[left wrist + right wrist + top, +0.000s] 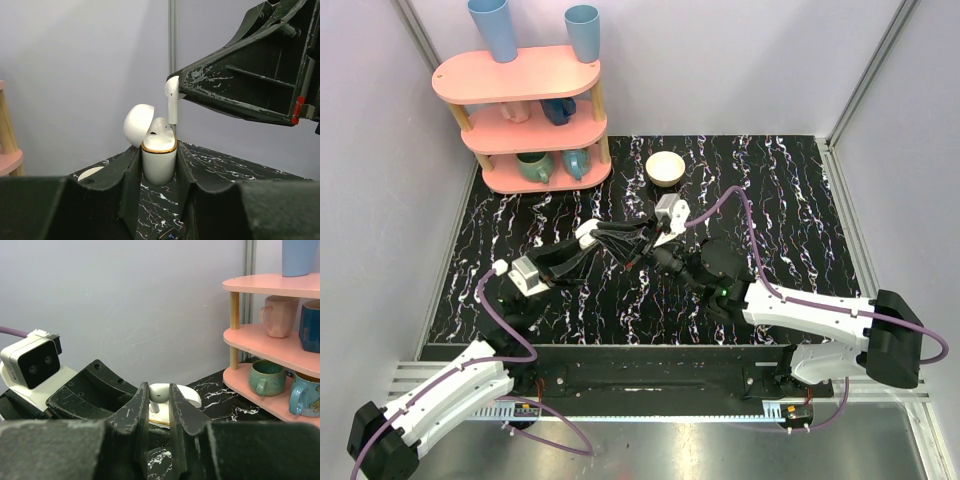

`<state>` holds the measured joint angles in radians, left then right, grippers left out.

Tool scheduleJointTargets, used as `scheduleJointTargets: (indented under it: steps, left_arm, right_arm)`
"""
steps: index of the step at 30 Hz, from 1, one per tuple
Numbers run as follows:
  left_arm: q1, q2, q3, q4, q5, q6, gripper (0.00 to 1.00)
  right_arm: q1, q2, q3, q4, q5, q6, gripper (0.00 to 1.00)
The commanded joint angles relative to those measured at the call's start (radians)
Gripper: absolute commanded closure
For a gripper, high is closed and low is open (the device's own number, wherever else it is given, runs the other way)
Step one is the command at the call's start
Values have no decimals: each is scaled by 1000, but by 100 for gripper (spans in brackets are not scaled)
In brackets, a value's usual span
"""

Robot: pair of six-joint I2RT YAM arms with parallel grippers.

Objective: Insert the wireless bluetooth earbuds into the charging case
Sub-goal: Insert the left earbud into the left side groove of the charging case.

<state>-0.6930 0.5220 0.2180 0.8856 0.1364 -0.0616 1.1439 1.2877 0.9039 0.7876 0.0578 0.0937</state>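
Observation:
My left gripper (159, 161) is shut on the white charging case (159, 165), holding it upright above the table with its lid (138, 125) open to the left. One white earbud (161, 128) sits in the case. My right gripper (159, 399) is shut on the other earbud (161, 392), stem down, just above the case's open top (161, 416). In the left wrist view this earbud (172, 100) hangs from the right gripper's fingers (240, 80), its stem tip near the case rim. In the top view both grippers meet at mid-table (645, 243).
A round white bowl (666, 167) stands behind the grippers. A pink three-tier shelf (525, 110) with mugs and blue cups stands at the back left, and shows in the right wrist view (272, 345). Grey walls enclose the black marble table (790, 200).

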Motion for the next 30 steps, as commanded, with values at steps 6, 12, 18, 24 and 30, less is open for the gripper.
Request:
scheduleJointTargets:
  steps: [6,12,18,24,30]
  left_arm:
    - [-2,12,-5,87,40,2,100]
    - [-2,12,-5,92,46,3,100]
    - [-2,16,-6,101,43,0,100]
    - [-2,19,-6,116,42,-1,100]
    - [-2,36,-3,130,43,-4,100]
  right_arm:
    - [13,30,52,59,-21,-5,100]
    - [17,39,50,70,-16,0,100]
    - [17,41,53,70,-16,-6,100]
    - [19,41,47,67,-19,-3,100]
    - [20,56,52,76,-22,9,100]
